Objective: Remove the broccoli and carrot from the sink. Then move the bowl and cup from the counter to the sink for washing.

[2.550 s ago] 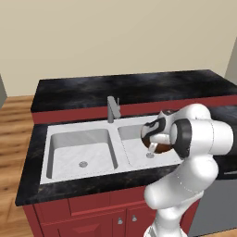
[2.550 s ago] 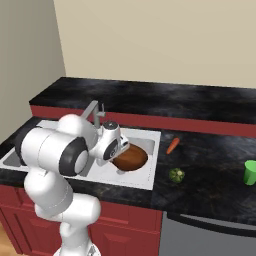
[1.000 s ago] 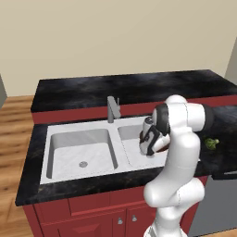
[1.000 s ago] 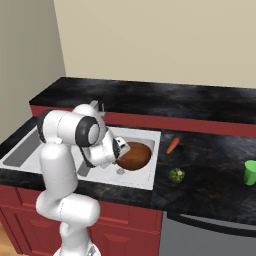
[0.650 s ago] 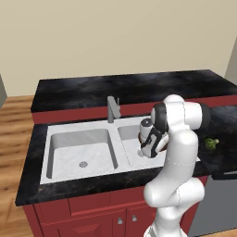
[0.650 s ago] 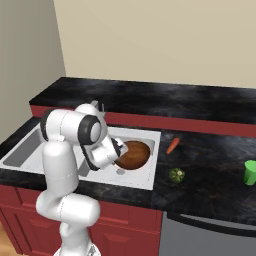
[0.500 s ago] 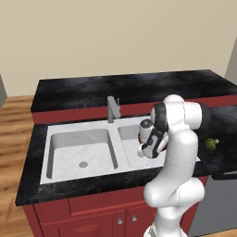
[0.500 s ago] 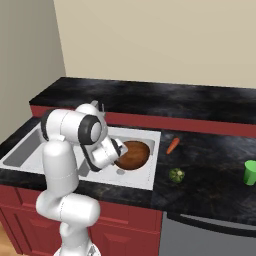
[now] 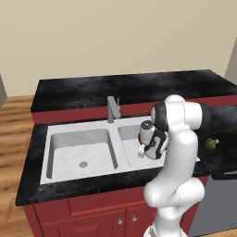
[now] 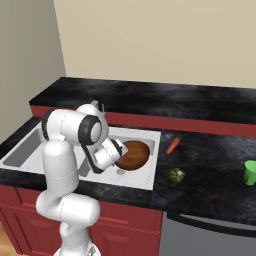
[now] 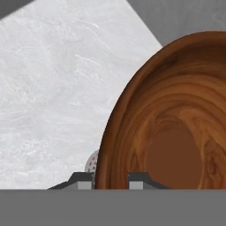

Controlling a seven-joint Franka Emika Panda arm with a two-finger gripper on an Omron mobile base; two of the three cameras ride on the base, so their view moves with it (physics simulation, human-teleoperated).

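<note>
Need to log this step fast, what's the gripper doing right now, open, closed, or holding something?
Gripper: closed on the rim of the round reddish-brown wooden bowl, holding it in the white-grey sink.

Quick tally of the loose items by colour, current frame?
Green: 2 (broccoli, cup)
Orange-red: 1 (carrot)
Reddish-brown: 1 (bowl, its rim between the end effector's fingers, over the sink)
Total: 4
</note>
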